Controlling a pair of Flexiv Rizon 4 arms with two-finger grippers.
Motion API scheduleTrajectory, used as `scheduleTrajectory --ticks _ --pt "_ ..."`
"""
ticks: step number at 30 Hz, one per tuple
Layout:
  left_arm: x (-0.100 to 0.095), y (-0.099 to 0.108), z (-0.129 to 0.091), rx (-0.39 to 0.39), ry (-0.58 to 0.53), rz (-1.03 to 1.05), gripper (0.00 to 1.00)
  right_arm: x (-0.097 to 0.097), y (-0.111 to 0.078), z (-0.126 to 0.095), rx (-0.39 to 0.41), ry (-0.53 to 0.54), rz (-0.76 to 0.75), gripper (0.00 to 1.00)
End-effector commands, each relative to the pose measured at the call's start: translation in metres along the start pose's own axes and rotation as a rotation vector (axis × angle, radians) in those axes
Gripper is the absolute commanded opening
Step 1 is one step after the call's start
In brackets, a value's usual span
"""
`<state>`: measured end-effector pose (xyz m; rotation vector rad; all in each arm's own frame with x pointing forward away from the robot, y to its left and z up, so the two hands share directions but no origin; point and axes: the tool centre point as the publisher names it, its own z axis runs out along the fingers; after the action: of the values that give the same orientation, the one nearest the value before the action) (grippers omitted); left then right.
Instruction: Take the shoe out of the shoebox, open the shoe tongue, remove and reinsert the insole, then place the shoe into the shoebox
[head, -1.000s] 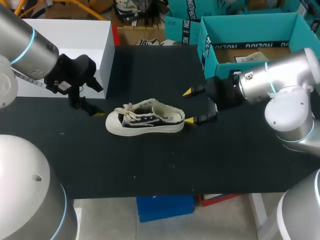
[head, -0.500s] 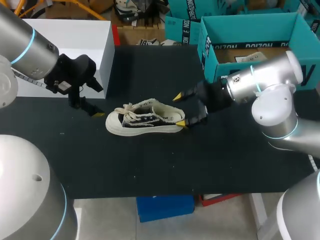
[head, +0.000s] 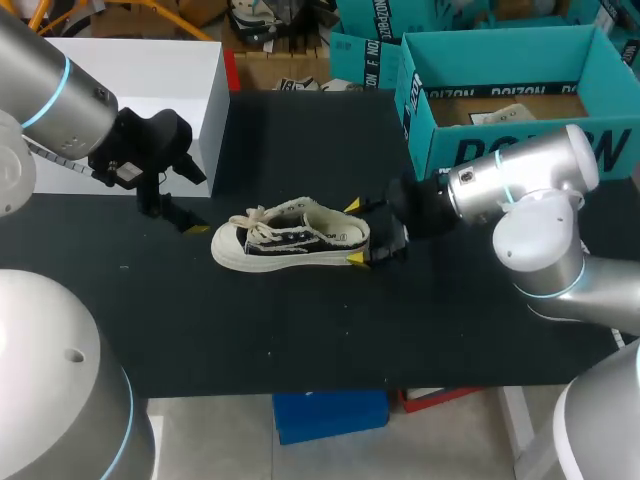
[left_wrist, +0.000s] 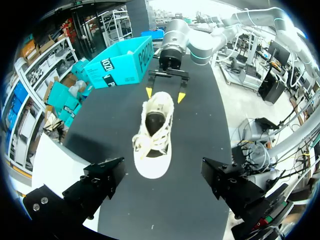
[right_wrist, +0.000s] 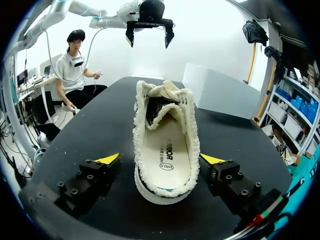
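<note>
A black-and-cream low shoe (head: 290, 238) lies on its sole on the black table (head: 300, 330), toe to the left and laces loose. My right gripper (head: 356, 232) is open and straddles the heel, one yellow tip on each side. In the right wrist view the shoe (right_wrist: 166, 145) lies between the fingers of that gripper (right_wrist: 160, 159) with gaps at both sides, and its white insole (right_wrist: 167, 152) shows. My left gripper (head: 175, 210) hangs open, left of the toe and apart from it. In the left wrist view the shoe (left_wrist: 154, 135) lies ahead of the left gripper (left_wrist: 162, 185). The teal shoebox (head: 500, 45) stands open at the back right.
A white box (head: 140, 75) stands at the back left, behind my left arm. Another teal box (head: 365, 60) sits past the table's far edge. The shoebox (left_wrist: 120, 62) stands beside my right arm.
My right gripper has moved left from beside the shoebox to the shoe's heel, which its open fingers now flank. The left arm and the shoe have not moved.
</note>
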<state>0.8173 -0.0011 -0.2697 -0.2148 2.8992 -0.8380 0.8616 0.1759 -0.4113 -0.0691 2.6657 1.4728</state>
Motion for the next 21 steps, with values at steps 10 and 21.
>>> scheduleTrajectory --ticks 10,21 --pt "0.001 0.001 0.001 0.004 -0.004 0.002 1.00 -0.006 -0.010 0.006 -0.006 -0.007 0.000 1.00" --pt "0.001 0.001 0.001 0.004 -0.004 0.002 1.00 -0.013 -0.013 0.005 -0.016 -0.018 0.006 1.00"
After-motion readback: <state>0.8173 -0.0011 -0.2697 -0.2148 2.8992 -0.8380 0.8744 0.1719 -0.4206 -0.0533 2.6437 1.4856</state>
